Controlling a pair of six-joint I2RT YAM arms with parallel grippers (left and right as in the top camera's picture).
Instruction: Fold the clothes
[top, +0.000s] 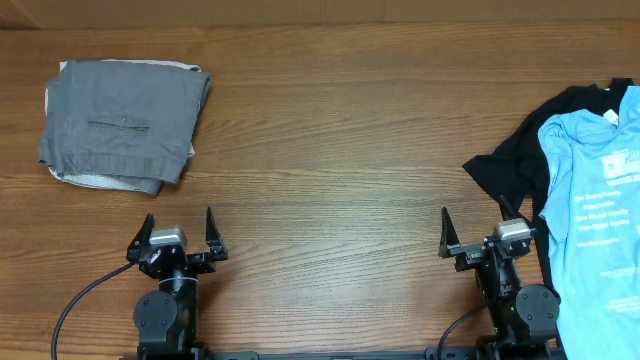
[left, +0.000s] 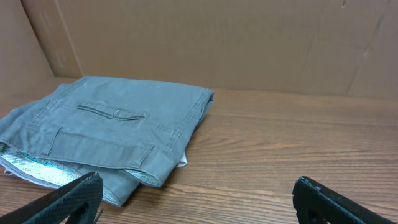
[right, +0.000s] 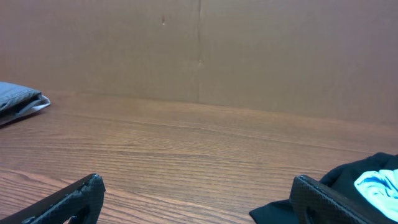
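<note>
The light blue T-shirt (top: 592, 215) lies unfolded at the table's right edge, small white text facing up, partly out of frame. It rests on a black garment (top: 518, 165). A corner of it shows in the right wrist view (right: 377, 183). My right gripper (top: 472, 226) is open and empty, just left of the black garment, raised over the front of the table (right: 196, 200). My left gripper (top: 179, 224) is open and empty at the front left (left: 196, 200), in front of the folded pile.
Folded grey trousers (top: 125, 122) lie at the back left on a light folded garment (top: 88, 180); they also show in the left wrist view (left: 118, 127). The black garment shows in the right wrist view (right: 345, 183). A cardboard wall (right: 199, 50) stands behind the table.
</note>
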